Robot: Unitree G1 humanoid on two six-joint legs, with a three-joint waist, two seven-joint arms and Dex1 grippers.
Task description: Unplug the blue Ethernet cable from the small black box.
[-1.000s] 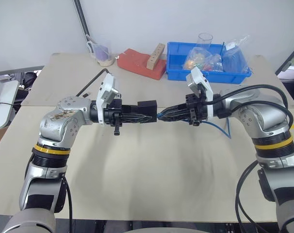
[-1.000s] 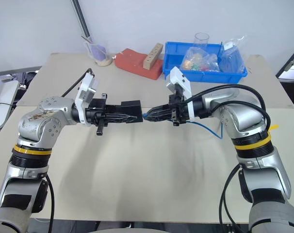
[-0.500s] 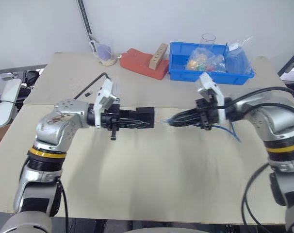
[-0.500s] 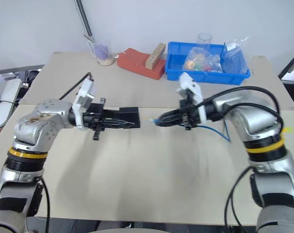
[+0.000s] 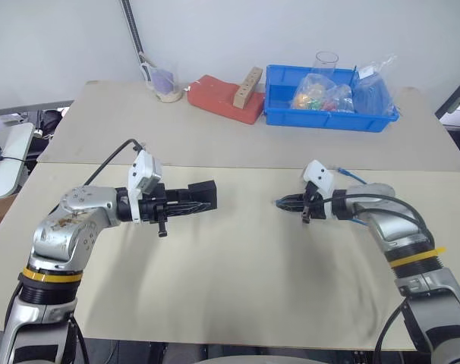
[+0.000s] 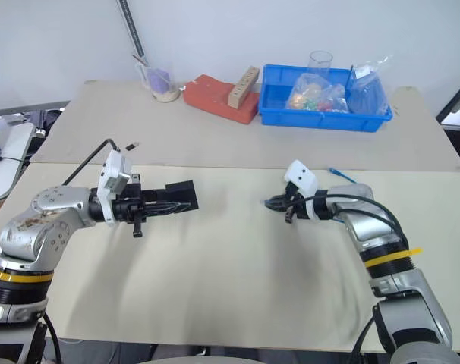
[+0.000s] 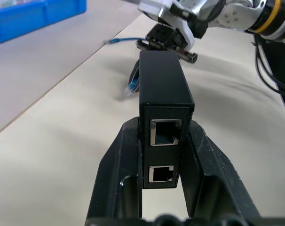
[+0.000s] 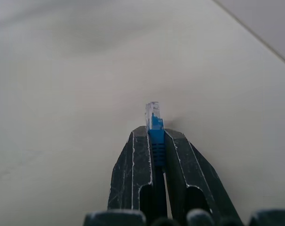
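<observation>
Holding the small black box (image 5: 203, 194) on the left, left gripper (image 5: 190, 205) clamped on its two sides, box lifted off the table (image 5: 237, 280) and pointing toward the middle. Seen from the left wrist: a flat matte-black rectangle, two metal-rimmed ports stacked on the near end, both unoccupied, black fingers (image 7: 206, 165) pressed against either flank.

Wide bare tabletop between the two grippers and all along the near edge; seam between two table sections running across just behind both arms. Far edge crowded at the back: one measuring cup (image 5: 163, 82), one red block (image 5: 224, 98) with one wooden piece (image 5: 246, 82) lying on it, one blue plastic bin (image 5: 330, 114) with one clear cup (image 5: 325, 62) and some plastic bags (image 5: 369, 82) inside. All of these well apart from the arms.

Pinching one plug end of the blue Ethernet cable (image 8: 154, 123) on the right, right gripper (image 5: 285, 202) closed on it low over the table, tips aimed toward the box but well apart from it. Plug clear at the tip, blue boot behind it, free of any port. Thin bright-blue cord trailing back along the right forearm, its other end (image 6: 338, 174) lying on the table just behind that arm.

One box, one cable, two plug ends, two ports.
</observation>
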